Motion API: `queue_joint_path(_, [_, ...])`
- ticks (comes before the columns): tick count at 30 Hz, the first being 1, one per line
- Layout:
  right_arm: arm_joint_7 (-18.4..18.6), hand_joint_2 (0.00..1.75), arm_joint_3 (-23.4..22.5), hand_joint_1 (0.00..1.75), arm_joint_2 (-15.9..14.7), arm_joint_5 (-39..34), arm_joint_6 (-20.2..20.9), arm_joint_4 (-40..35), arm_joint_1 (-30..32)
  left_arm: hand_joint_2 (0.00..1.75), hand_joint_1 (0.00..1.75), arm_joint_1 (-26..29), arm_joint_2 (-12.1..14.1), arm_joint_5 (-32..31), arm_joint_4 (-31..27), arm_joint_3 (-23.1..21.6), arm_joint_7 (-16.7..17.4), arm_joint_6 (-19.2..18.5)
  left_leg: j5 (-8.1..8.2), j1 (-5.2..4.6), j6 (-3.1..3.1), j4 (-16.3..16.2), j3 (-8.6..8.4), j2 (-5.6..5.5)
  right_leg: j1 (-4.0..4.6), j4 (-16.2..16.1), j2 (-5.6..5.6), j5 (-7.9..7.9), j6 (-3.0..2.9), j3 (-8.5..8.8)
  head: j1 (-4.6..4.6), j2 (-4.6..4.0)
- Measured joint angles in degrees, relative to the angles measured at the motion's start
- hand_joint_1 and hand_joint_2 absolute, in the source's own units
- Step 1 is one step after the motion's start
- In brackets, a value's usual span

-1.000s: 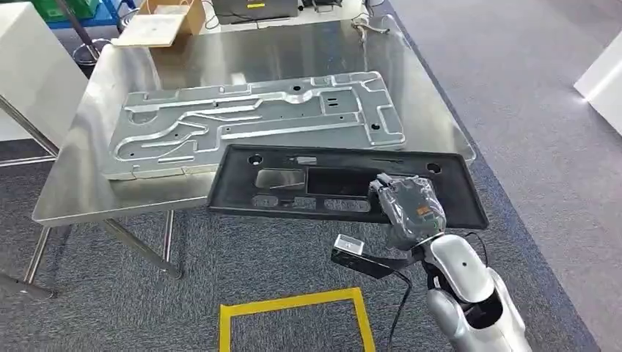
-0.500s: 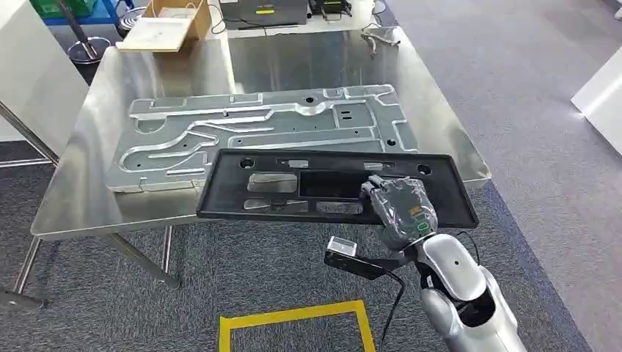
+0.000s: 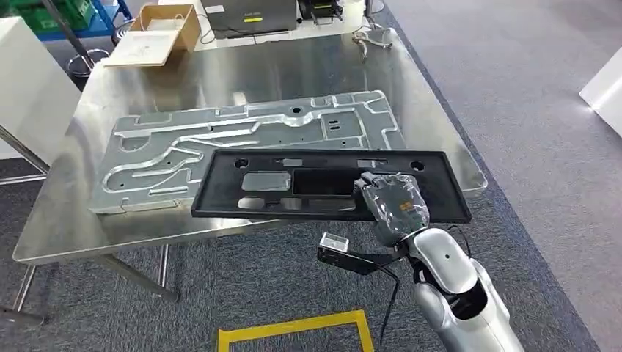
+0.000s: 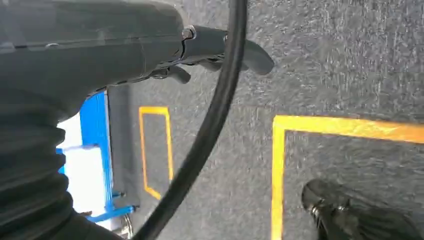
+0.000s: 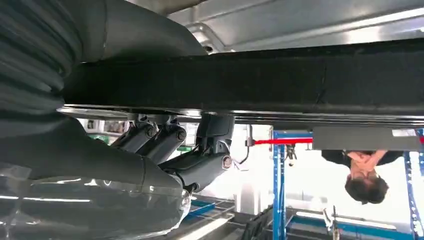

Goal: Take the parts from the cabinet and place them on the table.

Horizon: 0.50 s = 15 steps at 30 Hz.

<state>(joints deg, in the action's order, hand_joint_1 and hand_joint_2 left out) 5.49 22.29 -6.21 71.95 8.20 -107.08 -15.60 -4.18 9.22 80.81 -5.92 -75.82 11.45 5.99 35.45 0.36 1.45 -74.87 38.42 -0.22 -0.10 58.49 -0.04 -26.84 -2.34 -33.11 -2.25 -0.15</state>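
Right hand (image 3: 390, 203) clamped on near edge of black panel (image 3: 323, 183), carried flat, far half over surface (image 3: 433, 125), overlapping metal plate (image 3: 220, 139) toward 11 o'clock. Left hand (image 4: 220, 50) hanging, fingers loosely curled, holding nothing. Placing step; next, lower and release.

The black panel (image 3: 330, 183) gripped by the right hand (image 3: 392, 205) looked matt plastic. Beyond it, the stamped plate (image 3: 242, 139) was dull grey metal on a shiny steel table (image 3: 308, 66). The carpet (image 3: 528, 95) looked rough.
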Motion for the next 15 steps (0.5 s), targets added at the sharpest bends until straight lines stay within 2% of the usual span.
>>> queue_joint_path(1, [0.0, 1.75, 0.1, 1.75, 0.0, 0.0, 0.0, 0.2, 0.0, 1.75, 0.0, 0.1, 0.0, 0.0, 0.0, 0.0, 0.0, 0.0, -0.46, 0.04, 0.08, -1.1, 1.37, 0.0, 0.0, 0.0, 0.04, -0.31, 0.01, 0.35, 0.02, 0.0])
queue_joint_path(2, [0.0, 1.75, 0.2, 1.75, 0.0, 0.0, 0.0, 0.5, 0.0, 1.75, 0.0, 0.2, 0.0, 0.0, 0.0, 0.0, 0.0, 0.0, -2.3, 0.08, 0.02, 0.5, 1.39, 0.01, 0.02, 0.0, 0.1, -0.64, 0.05, 0.79, 0.0, 0.0])
queue_joint_path(4, [0.1, 1.75, 0.2, 1.75, 0.0, 0.0, 0.1, 0.7, 0.0, 1.75, 0.0, 0.3, 0.0, 0.1, 0.0, 0.0, 0.0, 0.0, -8.87, 0.08, -0.26, 9.4, -1.38, 0.01, 0.05, 0.1, 0.12, -1.44, 0.23, 1.98, 0.0, 0.0])
queue_joint_path(5, [0.1, 1.75, 0.2, 1.75, 0.0, 0.0, 0.0, 0.8, -0.1, 1.75, 0.0, 0.4, 0.2, 0.1, 0.0, 0.0, 0.0, 0.1, -12.27, 0.03, -0.67, 14.6, -2.93, 0.02, 0.06, 0.1, 0.09, -1.89, 0.4, 2.44, 0.0, 0.0])
queue_joint_path(7, [0.2, 1.75, 0.3, 1.75, 0.3, 0.0, 0.0, 1.2, -0.3, 1.75, 0.0, 0.2, 0.2, 0.2, 0.0, 0.0, -0.1, 0.1, -8.77, -0.51, -1.26, 15.8, -3.22, 0.06, 0.2, 0.1, 0.17, -2.2, 0.96, 2.27, 0.0, 0.0])
queue_joint_path(8, [0.3, 1.75, 0.3, 1.75, 0.5, 0.0, 0.1, 1.5, -0.3, 1.75, 0.0, 0.4, 0.2, 0.2, 0.0, 0.0, -0.1, 0.2, -10.34, -0.54, -1.62, 15.9, -3.36, 0.04, 0.25, 0.1, 0.22, -2.48, 1.39, 2.37, 0.0, 0.0])
queue_joint_path(9, [0.3, 1.75, 0.5, 1.75, 0.6, 0.0, 0.1, 1.7, -0.3, 1.75, 0.0, 0.5, 0.3, 0.2, 0.0, 0.0, -0.1, 0.2, -10.35, -0.59, -1.93, 15.8, -3.44, 0.01, 0.22, -0.1, 0.2, -2.74, 1.72, 2.62, 0.02, 0.0])
queue_joint_path(10, [0.3, 1.75, 0.6, 1.75, 0.7, 0.0, 0.1, 1.8, -0.6, 1.75, 0.0, 0.5, 0.3, 0.3, 0.0, 0.0, -0.2, 0.2, -10.59, -0.17, -2.3, 16.4, -3.89, 0.02, 0.55, -0.3, 0.21, -2.92, 2.07, 3.04, 0.0, 0.0])
queue_joint_path(11, [0.4, 1.75, 0.8, 1.75, 0.7, 0.0, 0.1, 2.0, -0.8, 1.75, 0.0, 0.5, 0.3, 0.3, 0.0, 0.1, -0.2, 0.2, -10.86, 0.13, -2.48, 17.0, -4.54, 0.09, 0.25, 0.4, 0.09, -3.25, 2.39, 3.03, 0.02, 0.0])
queue_joint_path(12, [0.4, 1.75, 0.9, 1.75, 0.8, 0.0, 0.1, 2.1, -1.2, 1.75, 0.0, 0.3, 0.3, 0.5, 0.0, 0.1, -0.3, 0.2, -10.65, 0.19, -2.89, 17.3, -4.92, 0.08, 0.29, 2.8, 0.1, -4.42, 2.59, 1.88, 0.02, 0.0])
queue_joint_path(13, [0.3, 1.75, 1.0, 1.75, 0.8, 0.0, 0.1, 2.2, -1.5, 1.75, 0.0, 0.2, 0.3, 0.6, 0.0, 0.1, -0.3, 0.2, -10.5, 0.19, -3.1, 17.3, -5.14, 0.08, 0.16, 6.8, 0.1, -6.17, 2.79, -0.39, 0.02, 0.0])
queue_joint_path(15, [0.3, 1.75, 1.2, 1.75, 0.8, 0.0, 0.1, 2.7, -1.5, 1.75, 0.0, 0.1, 0.2, 0.6, 0.0, 0.1, -0.3, 0.2, -9.87, 0.18, -3.26, 17.3, -5.65, 0.04, -0.18, 15.6, 0.09, -8.94, 3.2, -6.08, 0.02, 0.0])
